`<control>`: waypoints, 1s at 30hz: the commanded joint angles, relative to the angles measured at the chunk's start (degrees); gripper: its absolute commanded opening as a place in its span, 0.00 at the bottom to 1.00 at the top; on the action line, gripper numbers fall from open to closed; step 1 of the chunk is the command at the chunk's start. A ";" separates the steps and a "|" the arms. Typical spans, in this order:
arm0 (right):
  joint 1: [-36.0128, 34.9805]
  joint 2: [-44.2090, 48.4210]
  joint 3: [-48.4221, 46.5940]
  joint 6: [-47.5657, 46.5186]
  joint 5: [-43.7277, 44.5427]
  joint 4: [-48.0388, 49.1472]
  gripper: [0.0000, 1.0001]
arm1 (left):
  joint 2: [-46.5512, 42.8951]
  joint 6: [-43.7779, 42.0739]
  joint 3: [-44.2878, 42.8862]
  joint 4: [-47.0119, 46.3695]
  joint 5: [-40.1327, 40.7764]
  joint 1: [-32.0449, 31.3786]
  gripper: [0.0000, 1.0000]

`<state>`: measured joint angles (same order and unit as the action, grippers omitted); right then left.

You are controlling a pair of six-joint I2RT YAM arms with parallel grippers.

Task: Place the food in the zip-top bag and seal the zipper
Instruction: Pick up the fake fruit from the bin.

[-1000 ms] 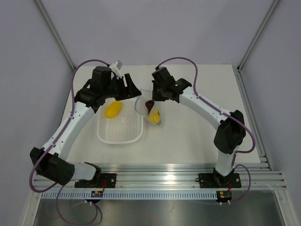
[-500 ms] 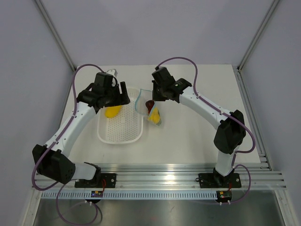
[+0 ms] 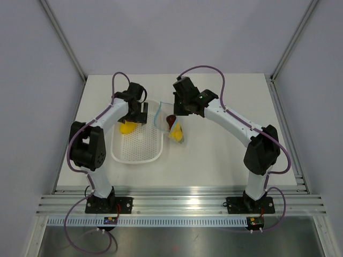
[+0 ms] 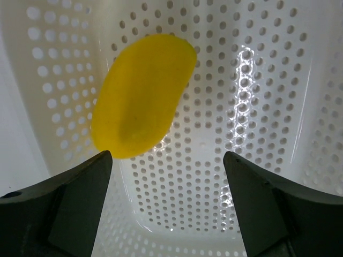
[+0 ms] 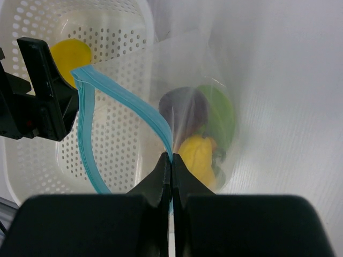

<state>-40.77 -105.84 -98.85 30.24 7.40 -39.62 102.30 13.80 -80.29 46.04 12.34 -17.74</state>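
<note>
Table [image 3: 225, 155]: white, w/ the basket on its left-centre part.

R arm [image 3: 230, 119] reaches in from the basket's right. L arm [image 3: 104, 118] bends in from the basket's left, wrist over its far end.

Basket [image 3: 136, 147]: white, perforated, long side running near to far.

Bag [image 3: 163, 110]: clear, hanging from the R gripper just right of the basket, mouth by the basket's right rim. Mouth is held open and faces the basket.

L gripper [image 4: 166, 155]: released, jaws spread wide, nothing btwn them. It hangs inside the basket's far end, pointing down at the basket floor, w/ the loose yellow fruit just ahead of its left finger.

R gripper [image 5: 170, 159]: clenched, fingertips pinched together on the bag's mouth edge, right of the basket's far right corner.

Yellow fruit [image 4: 142, 96]: in the basket, far-left part, on the perforated floor.

Inside the bag, right of the basket: dark red fruit [image 5: 185, 110] nearest the mouth, green piece [image 5: 222, 115] beside it, second yellow fruit [image 5: 198, 155] below both in the wrist view.

Zipper [image 5: 83, 128]: light blue strip, unsealed. Its two sides bow apart in a loop, from the R gripper's pinch out over the basket's right rim.
</note>
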 commanded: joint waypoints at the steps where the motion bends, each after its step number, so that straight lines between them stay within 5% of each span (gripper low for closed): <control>1: -0.01 2.92 -0.03 -0.09 -0.45 2.61 0.00 | 1.66 -3.51 -5.31 -0.52 4.44 0.51 0.87; 13: -0.01 3.19 0.41 -0.09 -0.54 2.88 0.00 | 10.20 -2.82 -5.84 1.24 6.38 1.65 0.84; 24: -0.01 2.66 -0.47 -0.71 -0.54 2.70 0.00 | 4.67 -0.53 -5.49 1.77 -0.11 2.27 0.47; 30: -0.01 3.01 -0.12 -0.71 0.07 2.70 0.00 | -9.38 2.72 -5.13 0.98 -16.03 7.18 0.38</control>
<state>-40.77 -105.75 -98.21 30.20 6.85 -38.79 103.44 13.69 -84.20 48.49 5.78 -13.50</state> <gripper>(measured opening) 0.011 0.674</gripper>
